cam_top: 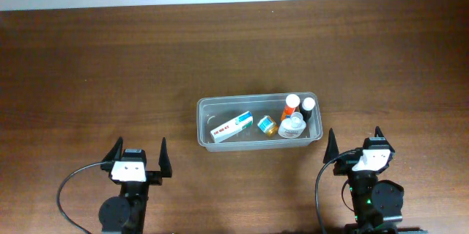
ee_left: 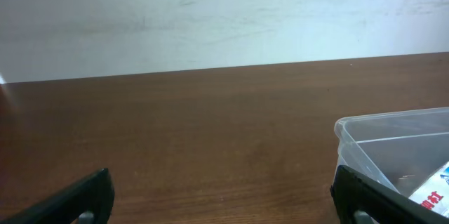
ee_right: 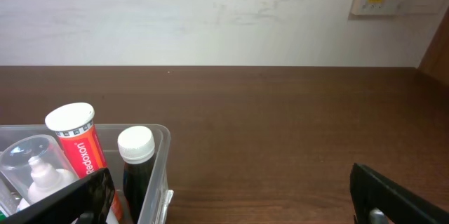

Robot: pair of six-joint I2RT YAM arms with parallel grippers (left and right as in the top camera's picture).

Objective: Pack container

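Five items point(cam_top: 231, 126) are held in the container point(cam_top: 256, 100) overhead; the left gripper point(cam_top: 141, 150) and right gripper point(cam_top: 354, 144) are spread wide, empty, on its near side. Left wrist: its corner is seen rightward. Right wrist: a red tube point(ee_right: 77, 143) and dark bottle point(ee_right: 135, 164) are seen upright inside.

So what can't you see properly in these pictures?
Box print: overhead, too small to read.
Red tube bottom: right wrist, behind a finger.
Container: left wrist, cut off by the right edge.
Jar label: overhead, too small.
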